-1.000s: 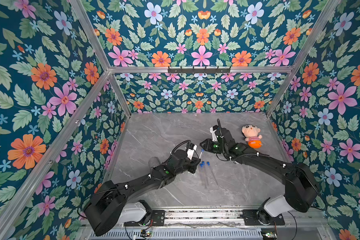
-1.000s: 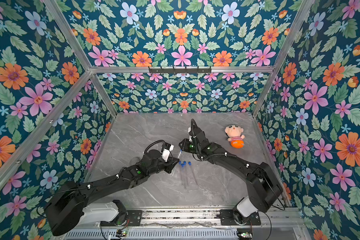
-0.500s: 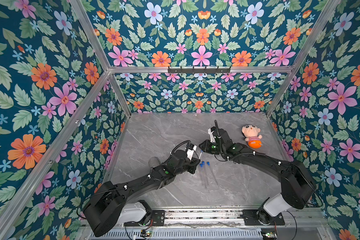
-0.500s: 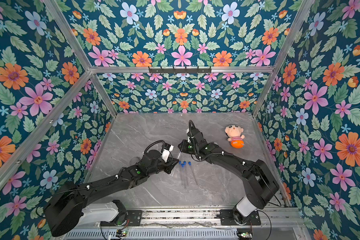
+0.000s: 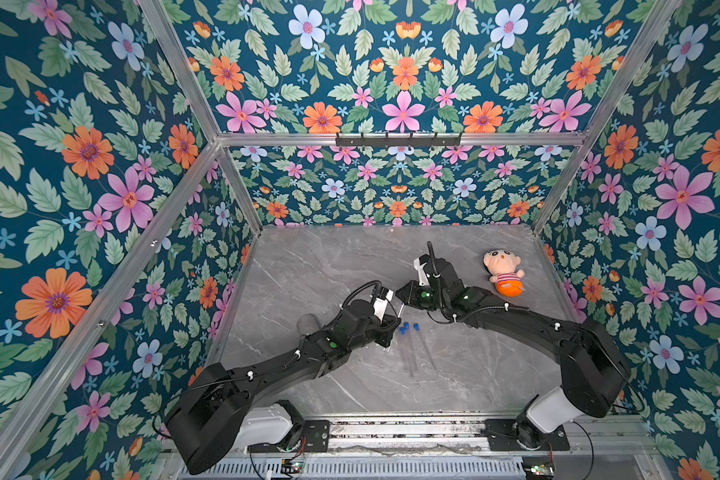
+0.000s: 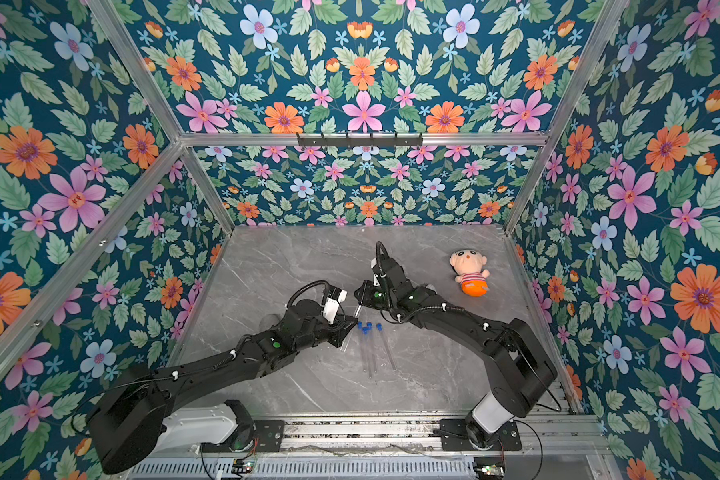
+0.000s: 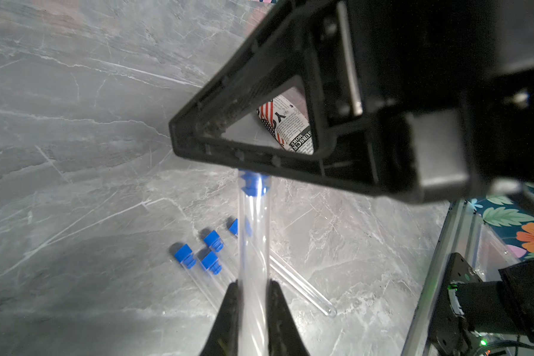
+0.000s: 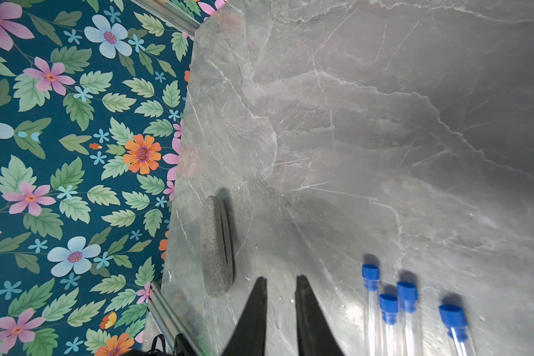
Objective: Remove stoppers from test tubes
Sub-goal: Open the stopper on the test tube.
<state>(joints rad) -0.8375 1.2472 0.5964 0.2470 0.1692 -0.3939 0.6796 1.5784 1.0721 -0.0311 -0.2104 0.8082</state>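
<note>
Mid-table, left gripper clamped on one held tube, which slants toward 1 o'clock in both top views, its blue stopper tucked behind a finger of the right gripper. Those jaws sit a narrow slit apart, nothing seen between the tips; cannot tell if the stopper is pinched. Four capped tubes lie on the table at 6 o'clock of the right gripper.

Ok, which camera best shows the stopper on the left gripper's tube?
The left wrist view: the stopper caps the held tube, close and sharp. Both top views leave it too small to make out. The right wrist view shows only other stoppers on four lying tubes.
</note>
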